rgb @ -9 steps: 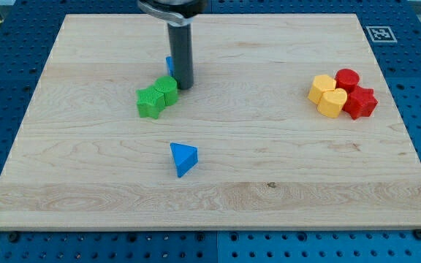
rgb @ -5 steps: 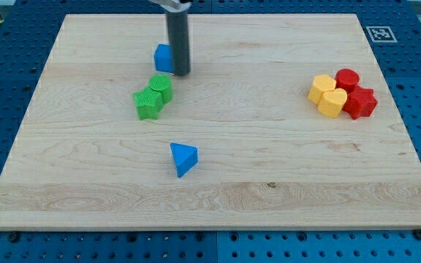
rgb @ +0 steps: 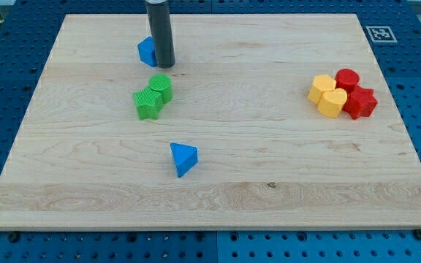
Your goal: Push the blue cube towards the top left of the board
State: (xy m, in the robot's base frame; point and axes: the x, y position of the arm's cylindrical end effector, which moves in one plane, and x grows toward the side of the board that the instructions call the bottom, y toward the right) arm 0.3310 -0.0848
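Observation:
The blue cube (rgb: 146,51) sits on the wooden board (rgb: 269,168) near the view's top, left of centre. My tip (rgb: 165,64) touches the cube's right side, and the dark rod hides the cube's right edge. Just below them lie a green cylinder (rgb: 160,87) and a green star-shaped block (rgb: 148,104), touching each other and apart from the tip.
A blue triangular block (rgb: 183,158) lies below the centre. At the view's right sits a tight cluster: two yellow blocks (rgb: 327,95), a red cylinder (rgb: 347,79) and a red star-shaped block (rgb: 361,103). A marker tag (rgb: 381,33) is at the board's top right corner.
My tip has moved up and left, pushing the blue cube up-left away from the green blocks. The green pair shifted slightly left early on. The other blocks have not moved.

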